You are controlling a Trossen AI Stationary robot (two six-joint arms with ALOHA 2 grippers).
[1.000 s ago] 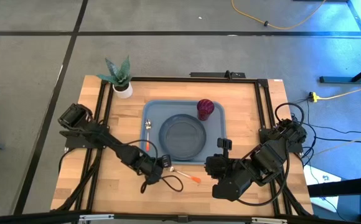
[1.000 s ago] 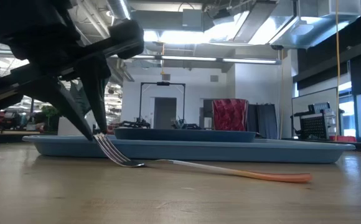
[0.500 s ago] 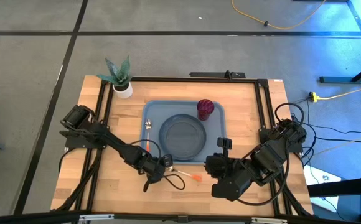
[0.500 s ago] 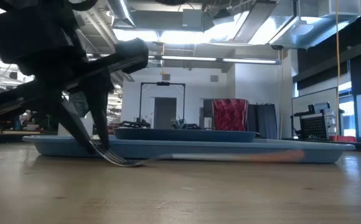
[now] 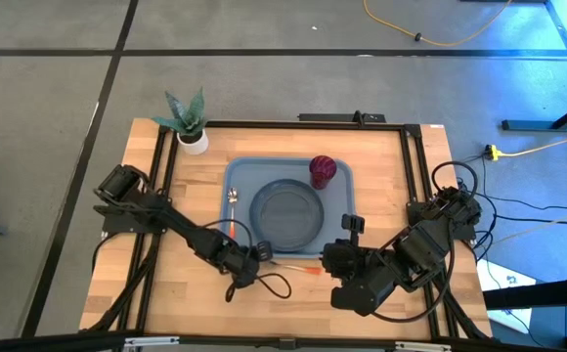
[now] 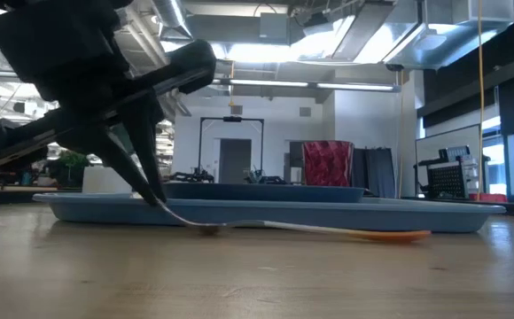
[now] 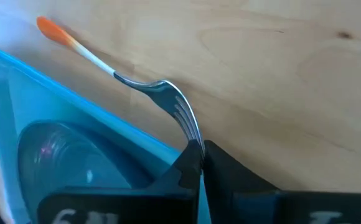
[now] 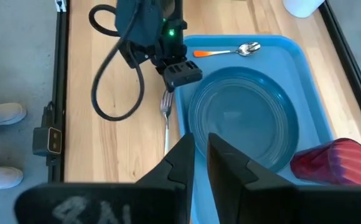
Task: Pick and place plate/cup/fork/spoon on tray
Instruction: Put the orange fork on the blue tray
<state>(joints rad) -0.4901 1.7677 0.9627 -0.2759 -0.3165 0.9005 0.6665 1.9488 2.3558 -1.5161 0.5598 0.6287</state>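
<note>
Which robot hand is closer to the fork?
The left. The left gripper is shut on the fork's tines, beside the tray. The right gripper hovers apart from it, near the tray's other corner.

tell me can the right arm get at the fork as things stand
Probably not cleanly: the left gripper is shut on the fork at its tines. Only the orange handle end lies free on the table, just ahead of the right gripper.
</note>
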